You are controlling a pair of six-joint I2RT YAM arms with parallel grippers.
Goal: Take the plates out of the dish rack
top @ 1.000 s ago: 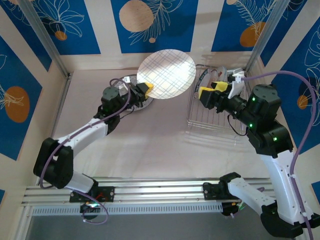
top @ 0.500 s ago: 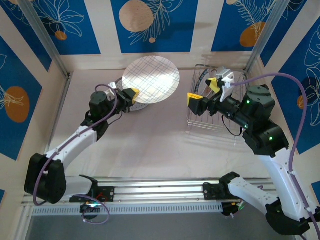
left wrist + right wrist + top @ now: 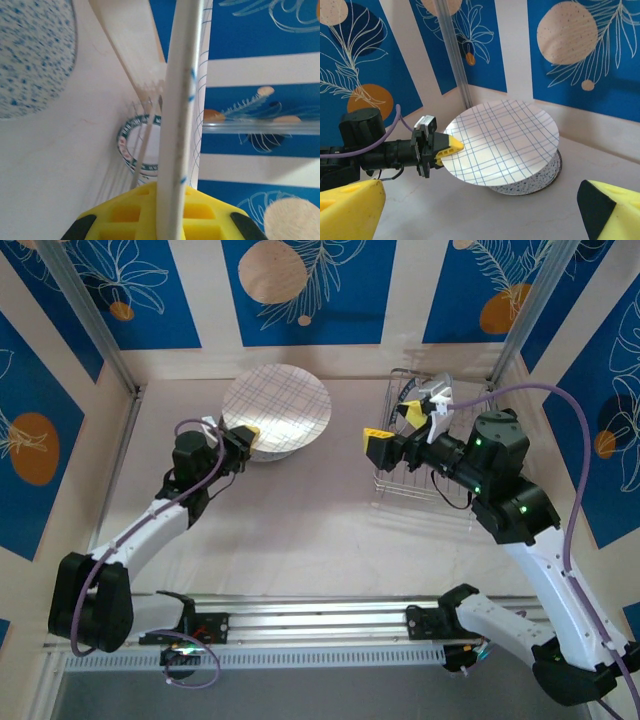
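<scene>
My left gripper (image 3: 243, 437) is shut on the near rim of a white plate with blue crosshatch lines (image 3: 277, 408). It holds that plate tilted just above a speckled plate (image 3: 282, 452) lying on the table at the back. The left wrist view has the held plate edge-on (image 3: 180, 100) between the yellow fingers (image 3: 130, 215). A plate with a patterned rim (image 3: 142, 150) stands in the wire dish rack (image 3: 410, 480). My right gripper (image 3: 393, 428) is open and empty over the rack's left side. It faces the crosshatched plate (image 3: 510, 140) and the speckled plate (image 3: 540, 182).
Blue-patterned walls close in the back and sides of the table, with metal posts (image 3: 90, 320) in the back corners. The rack stands at the back right. The arms' rail (image 3: 320, 625) runs along the near edge.
My left arm carried the crosshatched plate left and down, away from the rack, to over the speckled plate. My right gripper opened wide and shifted left.
</scene>
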